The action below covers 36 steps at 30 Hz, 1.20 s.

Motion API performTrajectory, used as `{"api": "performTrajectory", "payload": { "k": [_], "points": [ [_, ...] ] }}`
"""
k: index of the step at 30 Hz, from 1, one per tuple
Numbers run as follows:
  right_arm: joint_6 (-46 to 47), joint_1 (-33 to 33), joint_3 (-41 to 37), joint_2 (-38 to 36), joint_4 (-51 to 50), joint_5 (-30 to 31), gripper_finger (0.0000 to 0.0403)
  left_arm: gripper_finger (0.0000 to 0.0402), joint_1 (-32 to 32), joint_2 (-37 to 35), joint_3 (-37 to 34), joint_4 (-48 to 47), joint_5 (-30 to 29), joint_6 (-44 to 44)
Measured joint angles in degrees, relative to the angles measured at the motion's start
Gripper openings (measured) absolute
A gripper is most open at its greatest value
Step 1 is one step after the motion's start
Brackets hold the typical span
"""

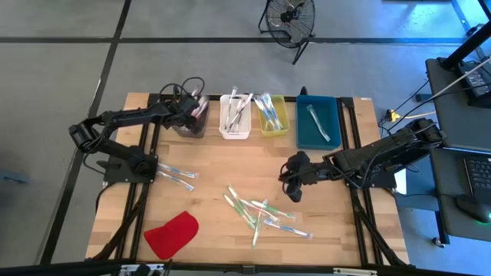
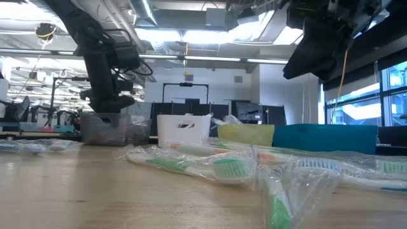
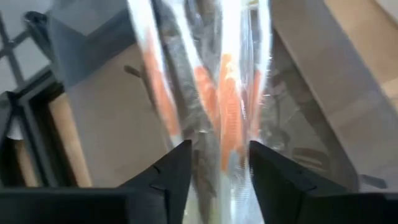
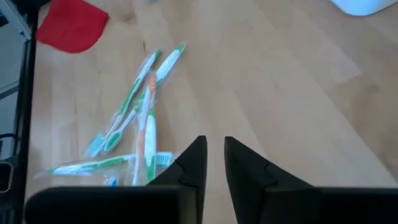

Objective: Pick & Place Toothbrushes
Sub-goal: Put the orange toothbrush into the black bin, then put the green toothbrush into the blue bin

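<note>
Red cloth on table front-left; grey, white, yellow, blue bins along back; fan on floor.

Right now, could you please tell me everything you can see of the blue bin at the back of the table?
The blue bin is a rectangular, open-topped tray of what looks like smooth teal-blue plastic, upright and flat on the wooden table. It is the rightmost and widest in the back row, beside the yellow bin. Inside lies a wrapped toothbrush, set diagonally across its floor. No gripper touches it. In the low view it shows as a low blue wall.
</note>
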Motion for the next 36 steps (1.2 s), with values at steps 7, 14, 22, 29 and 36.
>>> {"api": "performTrajectory", "payload": {
  "k": [7,14,22,29,36],
  "points": [
    [0.0,-0.02,0.0,0.0,-0.01,-4.55,0.0102,0.0213,-0.02,-0.02,2.03,-0.51,1.43,-0.17],
    [-0.35,0.38,0.0,0.0,2.22,-8.73,0.0153,0.0246,-0.01,-0.02,5.33,-7.66,1.45,-0.42],
    [-3.38,2.44,0.0,0.0,6.26,-8.76,0.0167,0.0242,-1.88,-2.34,7.03,-11.16,1.87,-0.52],
    [-5.15,4.54,0.0,0.0,8.39,-8.78,0.0139,0.024,-6.88,-7.02,7.03,-11.13,1.87,-3.09],
    [-9.84,6.24,0.01,0.0,11.85,-7.94,0.0113,0.0239,-15.64,-8.87,7.03,-10.99,1.88,-5.95]
  ]
}}
